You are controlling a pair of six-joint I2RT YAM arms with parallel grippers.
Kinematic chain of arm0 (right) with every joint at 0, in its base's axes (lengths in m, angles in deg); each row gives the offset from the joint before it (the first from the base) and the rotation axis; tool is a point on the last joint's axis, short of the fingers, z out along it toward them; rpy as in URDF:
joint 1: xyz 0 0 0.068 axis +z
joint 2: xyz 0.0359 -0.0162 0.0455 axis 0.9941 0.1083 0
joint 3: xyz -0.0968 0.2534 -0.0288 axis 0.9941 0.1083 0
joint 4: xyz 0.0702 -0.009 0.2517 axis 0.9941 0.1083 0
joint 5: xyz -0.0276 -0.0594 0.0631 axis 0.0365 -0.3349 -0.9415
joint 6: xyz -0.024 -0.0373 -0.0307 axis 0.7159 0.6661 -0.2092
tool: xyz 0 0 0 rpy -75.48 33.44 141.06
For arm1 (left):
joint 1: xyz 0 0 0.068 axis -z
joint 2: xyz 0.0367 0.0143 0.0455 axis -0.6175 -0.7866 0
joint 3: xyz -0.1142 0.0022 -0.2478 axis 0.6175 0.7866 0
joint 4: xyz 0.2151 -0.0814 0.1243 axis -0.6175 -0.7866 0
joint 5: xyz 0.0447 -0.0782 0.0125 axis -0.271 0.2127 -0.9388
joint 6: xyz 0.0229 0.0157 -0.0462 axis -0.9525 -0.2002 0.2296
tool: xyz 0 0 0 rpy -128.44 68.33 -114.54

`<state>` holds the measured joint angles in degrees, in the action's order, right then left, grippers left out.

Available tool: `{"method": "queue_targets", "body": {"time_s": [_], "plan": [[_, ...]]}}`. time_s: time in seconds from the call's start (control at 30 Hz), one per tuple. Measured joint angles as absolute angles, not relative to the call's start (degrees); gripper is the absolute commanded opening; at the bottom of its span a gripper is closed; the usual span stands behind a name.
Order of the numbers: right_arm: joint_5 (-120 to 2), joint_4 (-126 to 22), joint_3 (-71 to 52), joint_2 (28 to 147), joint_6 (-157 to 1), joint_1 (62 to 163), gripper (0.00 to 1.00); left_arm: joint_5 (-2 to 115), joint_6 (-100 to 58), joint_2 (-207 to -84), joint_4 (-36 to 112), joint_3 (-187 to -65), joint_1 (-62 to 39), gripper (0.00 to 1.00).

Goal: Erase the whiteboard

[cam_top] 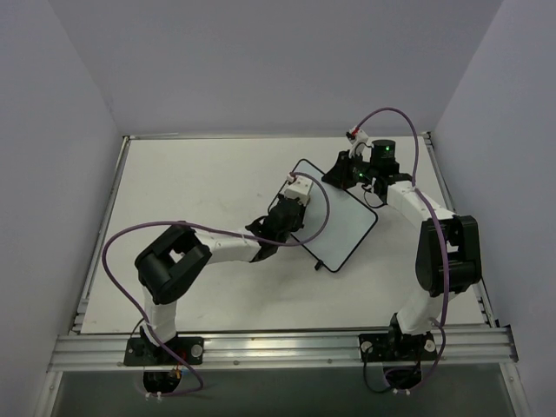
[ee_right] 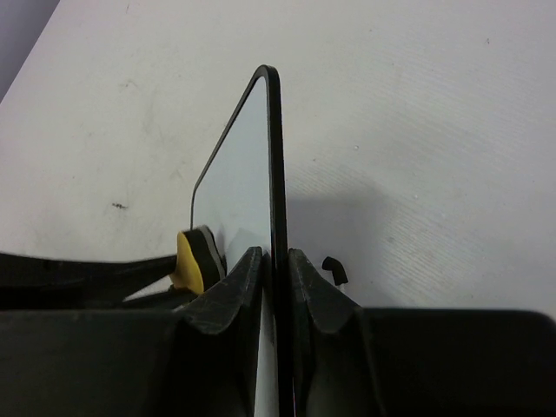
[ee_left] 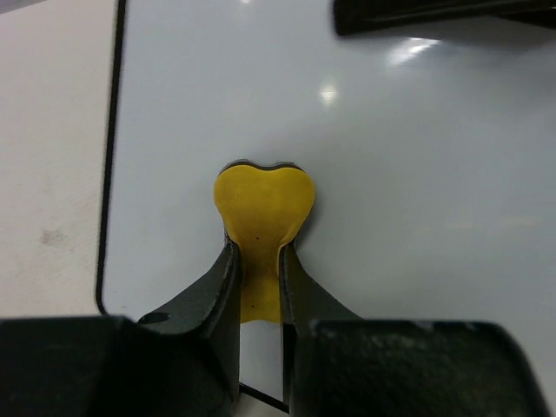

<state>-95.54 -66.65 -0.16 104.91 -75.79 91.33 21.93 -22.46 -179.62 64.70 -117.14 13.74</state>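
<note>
Left tool (ee_left: 259, 252) clamps yellow eraser (ee_left: 263, 200), hidden from above | right tool (ee_right: 275, 254) clamps whiteboard (ee_right: 248, 156) edge

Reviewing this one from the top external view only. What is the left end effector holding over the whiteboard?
Observer: In the left wrist view, the left end effector is shut on a yellow heart-shaped eraser over the whiteboard.
Operator: And the right arm?
Observer: In its wrist view, the right end effector is clamped on the whiteboard's black-framed edge.
Operator: Any writing visible?
Observer: None on the stretch the left wrist view shows.
</note>
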Motion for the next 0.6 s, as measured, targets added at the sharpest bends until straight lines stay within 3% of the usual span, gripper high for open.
{"method": "queue_targets", "body": {"time_s": [0.3,0.6], "plan": [[-96.3,-66.7,-0.1,104.8,-75.6,91.3,0.00,25.2,-22.4,-178.7,66.6,-116.6,20.2,0.02],[-96.4,-67.0,0.0,104.8,-75.6,91.4,0.00,28.2,-19.8,-178.0,66.0,-115.0,10.3,0.02]]}}
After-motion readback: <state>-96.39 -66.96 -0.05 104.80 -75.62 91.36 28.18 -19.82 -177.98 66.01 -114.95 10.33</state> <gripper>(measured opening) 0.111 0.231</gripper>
